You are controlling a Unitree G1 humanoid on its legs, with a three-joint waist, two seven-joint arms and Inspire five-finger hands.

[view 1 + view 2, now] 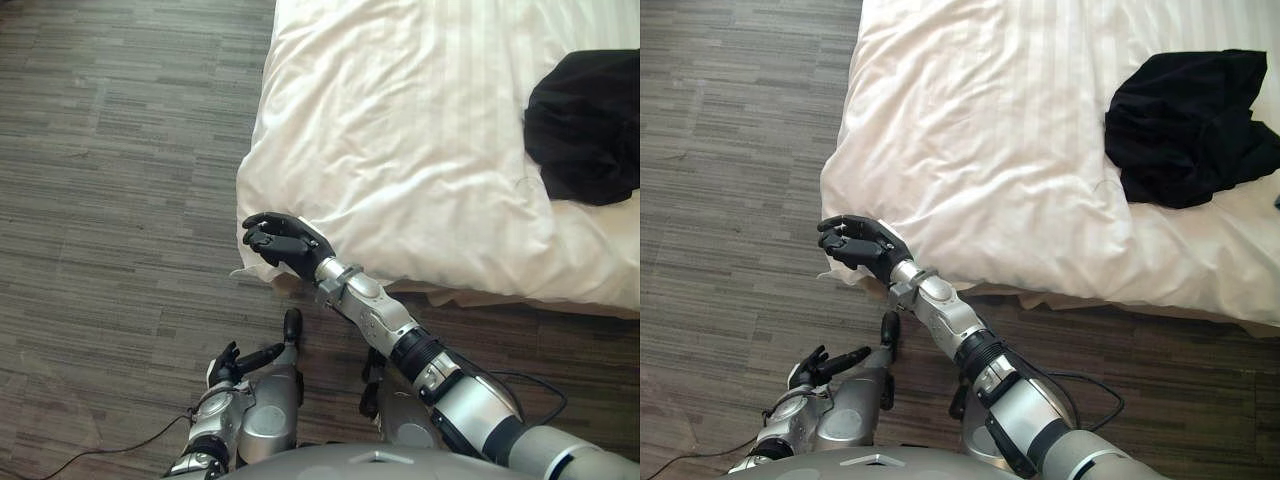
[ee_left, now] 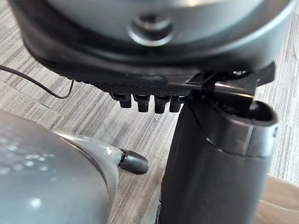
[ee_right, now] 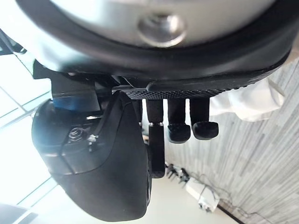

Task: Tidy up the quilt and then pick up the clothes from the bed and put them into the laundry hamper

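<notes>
A white quilt (image 1: 400, 130) covers the bed, rumpled, with its near left corner hanging over the bed's edge. A heap of black clothes (image 1: 1190, 125) lies on the quilt at the right. My right hand (image 1: 285, 243) hovers just off that hanging corner, fingers (image 3: 180, 130) curled with nothing between them. In the right wrist view the quilt corner (image 3: 247, 100) hangs just past those fingers. My left hand (image 1: 238, 364) hangs low over the floor near my body, relaxed and holding nothing.
Grey-brown striped wood-look flooring (image 1: 120, 180) runs along the left and near sides of the bed. The bed's near edge (image 1: 500, 295) crosses the view from the quilt corner to the right.
</notes>
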